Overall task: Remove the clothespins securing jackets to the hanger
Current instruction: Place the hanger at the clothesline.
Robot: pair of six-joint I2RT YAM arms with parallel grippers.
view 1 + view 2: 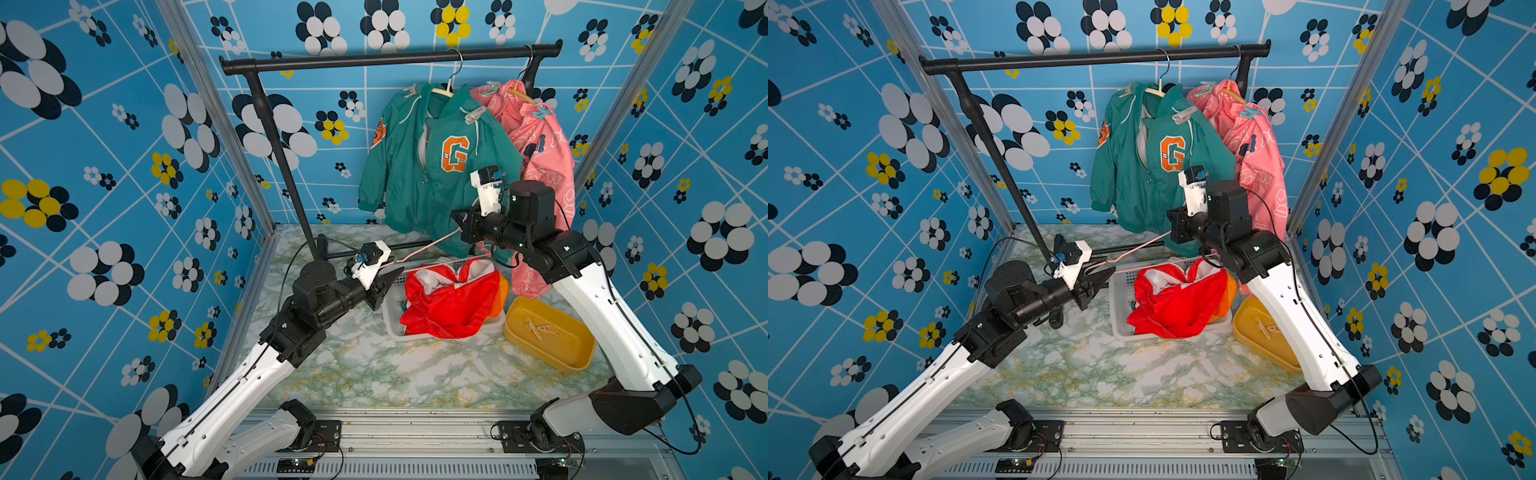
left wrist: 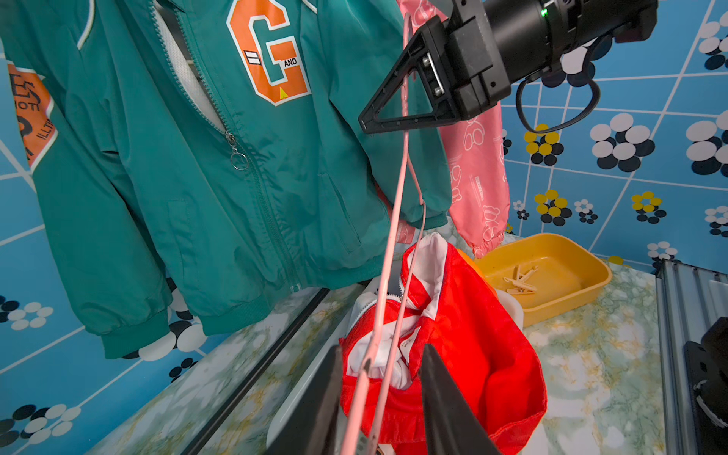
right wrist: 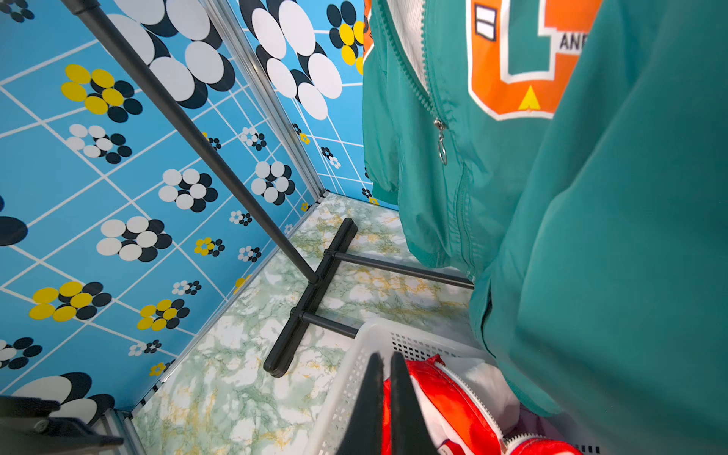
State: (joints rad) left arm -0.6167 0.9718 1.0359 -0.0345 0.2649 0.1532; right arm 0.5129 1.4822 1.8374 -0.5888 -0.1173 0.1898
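Note:
A green jacket (image 1: 432, 166) with an orange G and a pink jacket (image 1: 544, 137) hang on hangers, each pinned by clothespins: whitish ones (image 1: 475, 114) on the green, a teal one (image 1: 542, 111) on the pink. A red jacket (image 1: 449, 303) lies crumpled in the basket. A bare pink hanger (image 1: 428, 247) stretches in the air between the arms. My right gripper (image 1: 456, 216) is shut on its hook end in front of the green jacket (image 2: 197, 177). My left gripper (image 2: 380, 350) straddles the hanger's (image 2: 394, 220) other end with its jaws apart.
The white basket (image 1: 390, 316) stands mid-table. Right of it, a yellow tray (image 1: 544, 353) holds loose wooden clothespins (image 1: 544, 330). A black garment rack (image 1: 374, 60) spans the back, and its foot (image 3: 311, 299) rests on the marbled tabletop.

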